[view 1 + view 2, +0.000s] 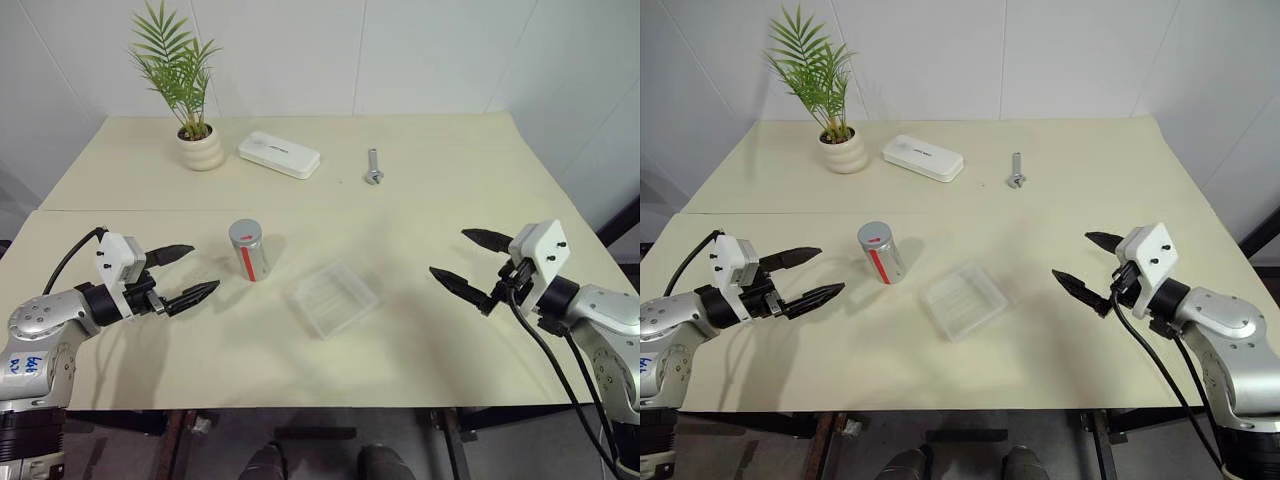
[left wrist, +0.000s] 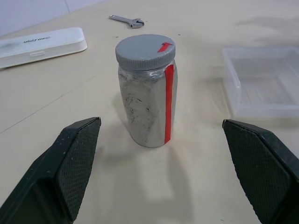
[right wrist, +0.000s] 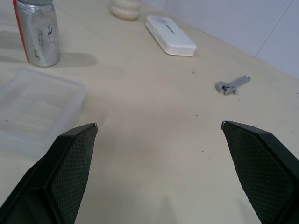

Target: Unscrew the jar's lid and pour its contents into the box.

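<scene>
The jar (image 1: pixel 248 250) stands upright left of centre on the desk (image 1: pixel 420 350), its lid (image 1: pixel 245 233) on, the box (image 1: pixel 333 298) just to its lower right, while the left gripper (image 1: pixel 183 275) and right gripper (image 1: pixel 470 263) hover with jaws wide apart, holding nothing.

Ahead of my left pincer (image 1: pixel 185 276), whose black pads are showing a fine mesh texture, the silvery-grey jar (image 1: pixel 249 254) is wearing a red vertical stripe; its grey lid (image 2: pixel 145 51) is carrying a red mark. Beyond my right pincer (image 1: pixel 467 263), the clear box (image 1: pixel 332 298) is showing ribbing.
</scene>
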Controlling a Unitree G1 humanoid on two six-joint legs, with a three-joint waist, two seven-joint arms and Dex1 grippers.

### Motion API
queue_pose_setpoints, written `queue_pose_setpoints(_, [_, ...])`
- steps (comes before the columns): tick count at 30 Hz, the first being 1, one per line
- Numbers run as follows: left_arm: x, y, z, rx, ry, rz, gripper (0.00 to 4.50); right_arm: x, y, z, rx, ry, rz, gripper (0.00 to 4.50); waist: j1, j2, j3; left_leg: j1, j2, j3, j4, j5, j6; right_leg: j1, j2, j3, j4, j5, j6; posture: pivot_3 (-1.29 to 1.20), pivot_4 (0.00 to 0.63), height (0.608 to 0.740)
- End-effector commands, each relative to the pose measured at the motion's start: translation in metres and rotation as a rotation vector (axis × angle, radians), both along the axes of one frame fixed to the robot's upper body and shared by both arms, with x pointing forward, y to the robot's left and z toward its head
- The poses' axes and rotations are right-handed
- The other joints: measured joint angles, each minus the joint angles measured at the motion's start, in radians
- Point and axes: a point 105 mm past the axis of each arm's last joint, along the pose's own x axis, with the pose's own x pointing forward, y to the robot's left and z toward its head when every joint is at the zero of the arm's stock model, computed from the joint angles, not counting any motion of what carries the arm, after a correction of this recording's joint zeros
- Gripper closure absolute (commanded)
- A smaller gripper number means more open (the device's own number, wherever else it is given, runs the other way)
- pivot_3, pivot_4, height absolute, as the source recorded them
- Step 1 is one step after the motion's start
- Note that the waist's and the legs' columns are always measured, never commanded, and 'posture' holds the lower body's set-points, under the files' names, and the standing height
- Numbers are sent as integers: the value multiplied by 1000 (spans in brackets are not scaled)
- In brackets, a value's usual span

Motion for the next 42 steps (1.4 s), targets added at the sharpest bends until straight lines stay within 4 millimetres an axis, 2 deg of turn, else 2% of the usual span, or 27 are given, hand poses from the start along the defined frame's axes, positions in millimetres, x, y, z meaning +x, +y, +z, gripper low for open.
queue_pose_setpoints(1, [-4,-3,11,-2,-46,-3,49,-4,7,13,-9,-48,28,0,0,0,0,0,0,0,0,0,0,0,0,0,0,0,0,0,150,740])
queue_pose_setpoints(7, [-13,-8,-2,-62,-43,90,49,-1,22,15,11,-55,87,0,-1,0,0,0,0,0,0,0,0,0,0,1,0,0,0,0,150,740])
queue_pose_setpoints(11, [-11,-13,-10,-117,-69,195,49,1,44,26,52,-84,173,0,2,0,0,0,1,0,2,0,0,0,0,0,1,1,0,0,150,740])
queue_pose_setpoints(14, [-8,-15,-8,-172,-119,286,49,-5,63,31,46,-101,275,0,3,0,0,0,0,0,3,0,0,1,0,0,1,2,1,0,150,740])
queue_pose_setpoints(15, [-6,-17,-10,-197,-120,325,49,-11,75,37,49,-120,346,0,3,0,0,0,0,0,3,0,0,1,0,0,0,2,1,0,150,740])
queue_pose_setpoints(18, [2,-41,-22,-263,-96,365,49,-27,97,43,29,-139,541,0,3,0,0,0,0,0,4,0,0,2,0,1,0,3,2,0,150,740])
queue_pose_setpoints(22, [7,-53,-27,-296,-73,364,49,-31,109,51,8,-178,625,0,2,0,0,0,0,0,5,0,0,2,1,0,-1,3,3,0,150,740])
queue_pose_setpoints(29, [22,-70,-32,-279,-79,378,49,-29,121,54,-33,-210,701,0,4,0,0,0,0,0,5,0,0,3,1,0,-1,4,3,0,150,740])
queue_pose_setpoints(42, [53,-89,-29,-282,-163,389,49,-31,128,49,-7,-191,674,0,6,0,0,0,-1,0,6,0,0,2,1,0,-1,4,3,0,150,740])
